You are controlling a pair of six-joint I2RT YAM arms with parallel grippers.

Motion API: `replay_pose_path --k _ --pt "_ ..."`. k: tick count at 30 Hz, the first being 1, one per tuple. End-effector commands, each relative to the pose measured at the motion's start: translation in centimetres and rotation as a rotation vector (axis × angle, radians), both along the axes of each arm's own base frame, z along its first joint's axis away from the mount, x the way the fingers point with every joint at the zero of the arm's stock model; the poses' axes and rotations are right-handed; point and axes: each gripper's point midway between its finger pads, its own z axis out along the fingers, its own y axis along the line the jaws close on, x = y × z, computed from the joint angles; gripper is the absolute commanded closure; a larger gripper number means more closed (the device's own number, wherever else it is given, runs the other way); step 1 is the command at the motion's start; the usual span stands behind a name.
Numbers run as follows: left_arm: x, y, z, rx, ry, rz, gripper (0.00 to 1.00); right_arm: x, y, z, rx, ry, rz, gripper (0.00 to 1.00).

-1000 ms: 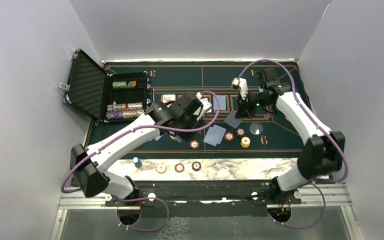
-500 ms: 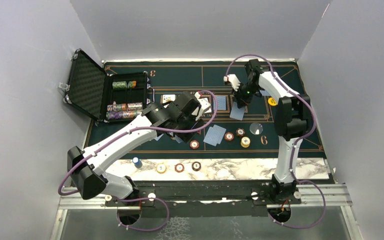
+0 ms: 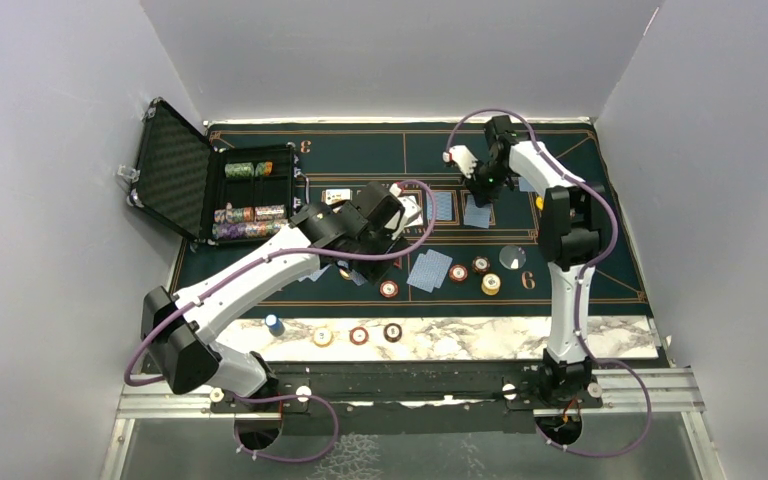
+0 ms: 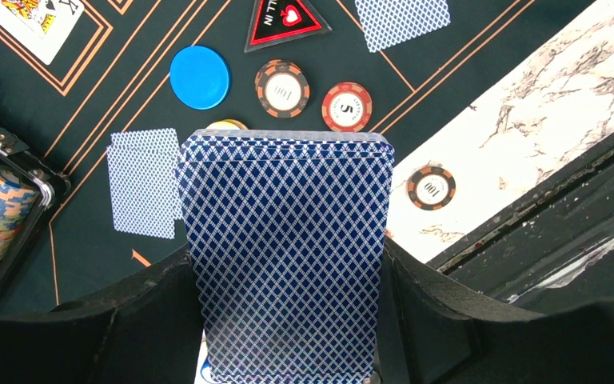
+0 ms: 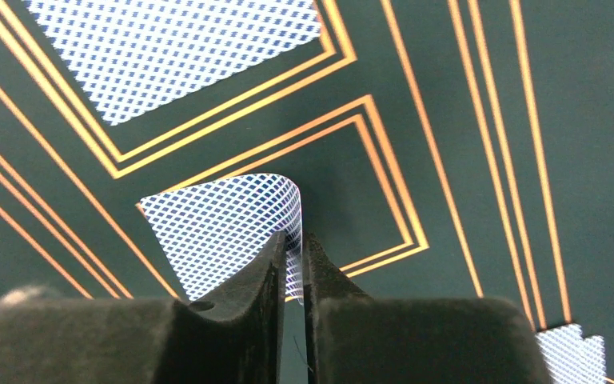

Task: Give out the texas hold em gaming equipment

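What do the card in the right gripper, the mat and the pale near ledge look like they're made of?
Card: thin, flexible paper or plastic; it curls up at the right gripper. Mat: matte felt-like cloth, no glare. Ledge: marble-patterned, grey veins; stone or print, unclear.

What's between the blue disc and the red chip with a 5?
A dark chip marked 100 sits between the blue disc and the red 5 chip, seen in the left wrist view.
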Motion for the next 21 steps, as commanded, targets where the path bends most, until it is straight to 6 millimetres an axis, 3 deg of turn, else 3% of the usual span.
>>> replay_pose_path --k 1,4,8,9,10,11,16,17,18,19,20,21 --pt "0.5 -0.7 0.8 -0.045 -0.008 0.012 1.0 3.1 -1.4 -0.5 -0.066 -0.114 -0.019 0.82" --pt "0.5 -0.7 0.5 -0.044 0.002 0.017 1.0 3.9 -1.5 0.3 -0.06 -0.172 -0.061 0.7" --pt "0.4 -0.5 -0.3 -0.022 0.015 0.022 1.0 4.8 -1.4 3.7 -0.021 -0.24 -0.168 0.55" --pt "0.5 -0.5 -0.3 -0.023 0.013 0.028 1.0 4.4 -1.1 4.8 0.003 -0.234 -0.188 0.41" --pt "0.5 -0.6 -0.3 -0.026 0.013 0.029 1.0 4.0 -1.0 5.8 0.025 -0.241 -0.216 0.05" --pt "0.5 -0.7 -0.4 -0.032 0.014 0.029 1.0 3.6 -0.6 7.1 0.061 -0.253 -0.248 0.0" --pt "0.1 -2.6 -0.7 -0.077 0.037 0.012 1.0 -0.1 1.4 14.5 0.312 -0.238 -0.497 0.01" --pt "-0.3 -3.1 -1.2 -0.078 0.041 -0.001 1.0 -0.7 1.2 16.8 0.384 -0.271 -0.614 0.01" --pt "-0.7 -3.6 -1.9 -0.069 0.051 -0.014 1.0 -1.3 0.3 19.6 0.474 -0.309 -0.832 0.01" --pt "-1.1 -4.3 -2.2 -0.069 0.052 -0.03 1.0 -2.8 -1.1 21.1 0.532 -0.301 -1.063 0.01" --pt "-1.6 -5.0 -2.7 -0.067 0.051 -0.049 1.0 -4.6 -1.7 22.9 0.597 -0.276 -1.195 0.01" --pt "-1.9 -5.7 -3.1 -0.069 0.044 -0.058 1.0 -6.3 -1.2 25.1 0.682 -0.247 -1.206 0.01"
